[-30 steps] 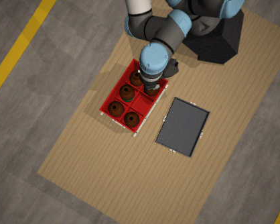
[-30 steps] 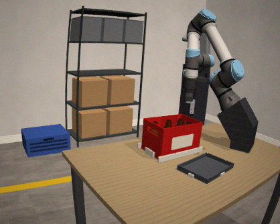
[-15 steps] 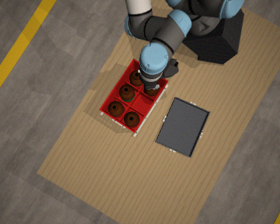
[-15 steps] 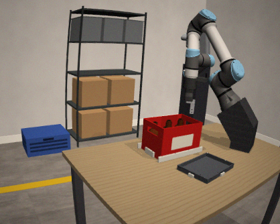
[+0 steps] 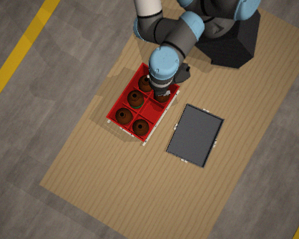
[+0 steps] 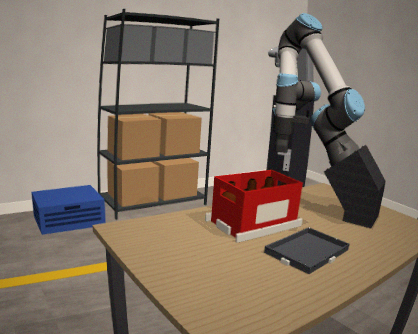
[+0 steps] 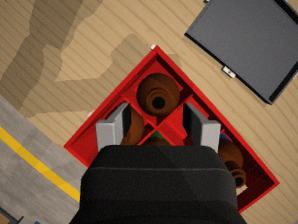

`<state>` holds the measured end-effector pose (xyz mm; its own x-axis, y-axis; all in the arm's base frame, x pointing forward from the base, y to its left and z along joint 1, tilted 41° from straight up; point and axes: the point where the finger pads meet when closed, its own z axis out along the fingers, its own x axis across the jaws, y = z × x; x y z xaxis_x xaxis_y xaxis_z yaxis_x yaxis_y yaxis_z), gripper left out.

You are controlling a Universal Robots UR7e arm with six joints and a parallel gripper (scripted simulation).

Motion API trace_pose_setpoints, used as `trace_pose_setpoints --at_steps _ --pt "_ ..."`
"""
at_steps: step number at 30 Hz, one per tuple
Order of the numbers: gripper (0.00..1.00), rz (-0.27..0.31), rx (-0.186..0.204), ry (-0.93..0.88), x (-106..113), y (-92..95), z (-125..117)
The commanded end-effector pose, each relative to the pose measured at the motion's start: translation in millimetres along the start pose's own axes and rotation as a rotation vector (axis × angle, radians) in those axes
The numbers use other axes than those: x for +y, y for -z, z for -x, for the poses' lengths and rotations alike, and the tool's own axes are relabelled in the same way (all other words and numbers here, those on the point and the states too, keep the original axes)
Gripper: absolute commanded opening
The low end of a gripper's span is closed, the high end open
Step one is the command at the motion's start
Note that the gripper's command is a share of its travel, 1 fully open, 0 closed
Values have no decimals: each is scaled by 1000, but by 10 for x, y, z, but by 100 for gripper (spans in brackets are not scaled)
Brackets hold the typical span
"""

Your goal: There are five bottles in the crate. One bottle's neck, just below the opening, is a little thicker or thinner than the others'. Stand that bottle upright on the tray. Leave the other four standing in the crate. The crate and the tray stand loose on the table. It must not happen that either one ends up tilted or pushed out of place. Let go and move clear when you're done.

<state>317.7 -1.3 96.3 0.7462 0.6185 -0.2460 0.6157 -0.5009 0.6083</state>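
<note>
Gripper (image 7: 157,125) wide open, holding nothing, fingers above crate (image 7: 87,137) w/ bottles.

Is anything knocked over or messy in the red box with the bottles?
Nothing looks knocked over. The bottles that show in the red crate stand upright in their own compartments, and one compartment is bare. One bottle has green at its base, unlike the others. The tray holds nothing, and the end effector is open.

Seen from above, the arm's wrist covers most of one bottle (image 5: 162,96) in the crate (image 5: 115,120). Neck thickness differences are too small to judge.
</note>
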Motion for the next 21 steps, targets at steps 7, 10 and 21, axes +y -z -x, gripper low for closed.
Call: trace_pose_setpoints --at_steps 7,10,21 --pt "100 0 1 -1 3 -87 -7" --pt "100 0 1 -1 3 -112 -9" --pt "100 0 1 -1 4 -257 -18"
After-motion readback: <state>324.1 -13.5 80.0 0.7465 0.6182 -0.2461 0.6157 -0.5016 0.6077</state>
